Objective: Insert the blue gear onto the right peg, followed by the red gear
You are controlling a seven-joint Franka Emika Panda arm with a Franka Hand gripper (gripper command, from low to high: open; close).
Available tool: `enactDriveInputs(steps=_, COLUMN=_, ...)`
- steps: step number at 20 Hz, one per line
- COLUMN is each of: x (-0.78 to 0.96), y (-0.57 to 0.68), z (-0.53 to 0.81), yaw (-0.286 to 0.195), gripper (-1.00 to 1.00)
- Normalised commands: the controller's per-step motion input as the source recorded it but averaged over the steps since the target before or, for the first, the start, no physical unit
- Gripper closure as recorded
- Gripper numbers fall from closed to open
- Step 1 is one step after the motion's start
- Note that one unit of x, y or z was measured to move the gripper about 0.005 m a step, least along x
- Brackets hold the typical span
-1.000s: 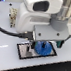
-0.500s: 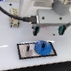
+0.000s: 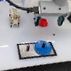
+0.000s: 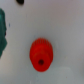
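The blue gear [image 3: 42,46] lies flat on the right part of the grey black-edged base plate [image 3: 23,53]. The right peg sticks up through its centre. The twin pin [image 3: 28,46] stands bare to its left in the exterior view. The red gear [image 3: 43,22] lies on the white table beyond the plate, and in the wrist view [image 4: 41,54] it shows from above at a slant. My gripper [image 3: 49,20] hangs just beside and above the red gear. Its fingers show clearly in the exterior view.
A white rack-like object with dark parts [image 3: 14,18] stands at the exterior view's left. A cable [image 3: 27,8] runs from the left to the gripper. A teal shape [image 4: 2,30] sits at the wrist view's edge.
My gripper has left the base plate and moved away to the red gear beyond it. The blue gear stays behind on the plate.
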Motion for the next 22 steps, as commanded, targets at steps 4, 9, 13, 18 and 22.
enactDriveInputs(steps=4, x=-0.6, y=0.19, z=-0.07, yaw=0.0, gripper=-1.0)
enactDriveInputs(steps=9, x=-0.48, y=0.15, z=-0.2, yaw=0.0, gripper=-1.0)
enactDriveInputs(steps=13, x=-0.24, y=0.02, z=-0.35, yaw=0.0, gripper=-1.0)
enactDriveInputs(steps=18, x=-0.21, y=0.0, z=-0.36, yaw=0.0, gripper=-1.0)
enactDriveInputs(steps=22, x=-0.21, y=0.01, z=-0.35, yaw=0.0, gripper=-1.0)
